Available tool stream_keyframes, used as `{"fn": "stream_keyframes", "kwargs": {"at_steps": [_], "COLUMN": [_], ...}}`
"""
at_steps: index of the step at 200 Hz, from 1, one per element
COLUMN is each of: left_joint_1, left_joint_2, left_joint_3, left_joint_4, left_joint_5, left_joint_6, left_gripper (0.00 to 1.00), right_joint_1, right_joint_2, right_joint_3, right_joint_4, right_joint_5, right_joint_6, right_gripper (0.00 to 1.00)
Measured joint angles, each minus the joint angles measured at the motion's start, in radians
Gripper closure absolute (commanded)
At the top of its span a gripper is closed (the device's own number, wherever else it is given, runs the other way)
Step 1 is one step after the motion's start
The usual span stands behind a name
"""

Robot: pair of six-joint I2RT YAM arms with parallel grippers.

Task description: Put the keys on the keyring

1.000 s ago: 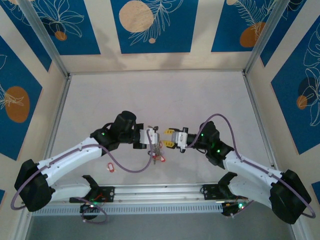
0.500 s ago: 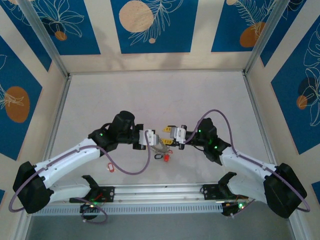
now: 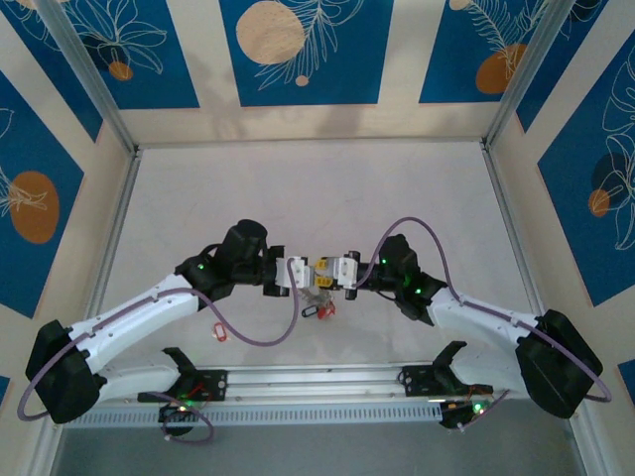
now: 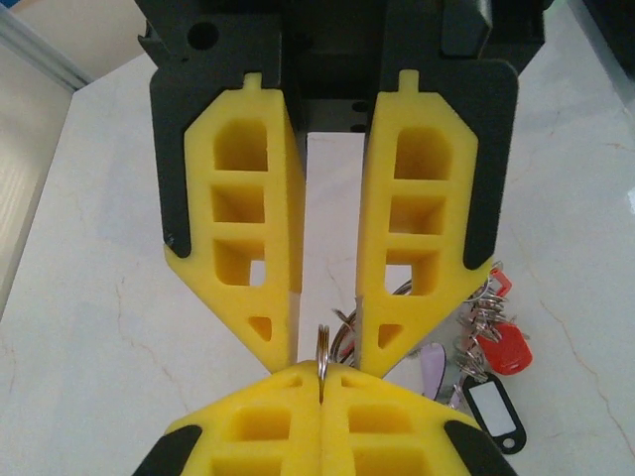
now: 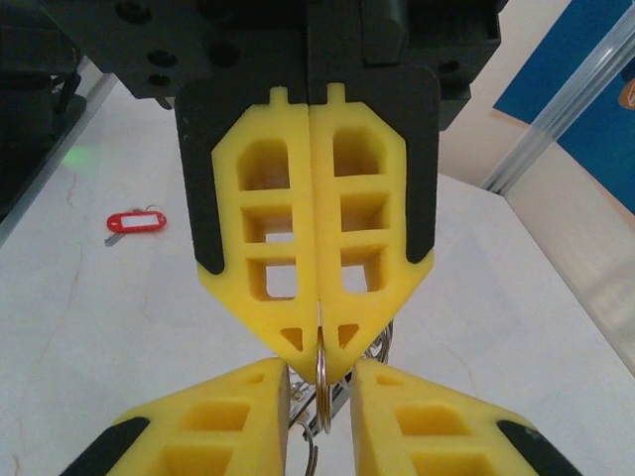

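Observation:
My left gripper [image 3: 317, 272] [image 4: 322, 379] is shut on the keyring [image 4: 322, 345], a thin grey metal ring seen edge-on and held above the table. Beneath it hang other rings and keys with red [image 4: 504, 349] and black [image 4: 491, 412] tags; this bunch [image 3: 318, 306] dangles under the two grippers. My right gripper [image 3: 333, 271] [image 5: 319, 371] faces the left one tip to tip. Its jaws stand a little apart on either side of the keyring [image 5: 320, 395], with a gap on each side. Another key with a red tag [image 3: 219, 331] [image 5: 136, 221] lies on the table by the left arm.
The pale marble table [image 3: 298, 198] is walled by patterned panels, with metal posts at the corners. A rail [image 3: 317, 382] runs along the near edge between the arm bases. Purple cables loop off both arms.
My right gripper has moved left up to the left gripper and its jaws have narrowed around the keyring. The left gripper has kept its grip and shifted slightly.

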Motion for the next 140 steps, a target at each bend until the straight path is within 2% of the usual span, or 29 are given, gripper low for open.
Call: {"fn": "stream_keyframes", "kwargs": {"at_steps": [51,81,130,140], "left_joint_1": [0.001,0.001,0.001,0.001], "left_joint_2": [0.0,0.001,0.015,0.017], "left_joint_3": [0.0,0.0,0.0,0.0], "left_joint_4": [0.0,0.002,0.01,0.01], "left_joint_5": [-0.021,-0.021,-0.022,-0.022], "left_joint_6": [0.002,0.003,0.003,0.003], "left_gripper": [1.0,1.0,1.0,1.0], "right_joint_1": [0.016,0.019,0.022,0.023], "right_joint_2": [-0.003,-0.019,-0.025,-0.025], "right_joint_3": [0.016,0.018,0.028,0.029], "right_joint_4": [-0.043,-0.072,-0.112,-0.117], "right_joint_5": [0.066,0.092,0.124,0.127], "right_joint_6": [-0.031,-0.051,-0.068,-0.069], "right_gripper": [0.77,0.86,0.85,0.88]}}
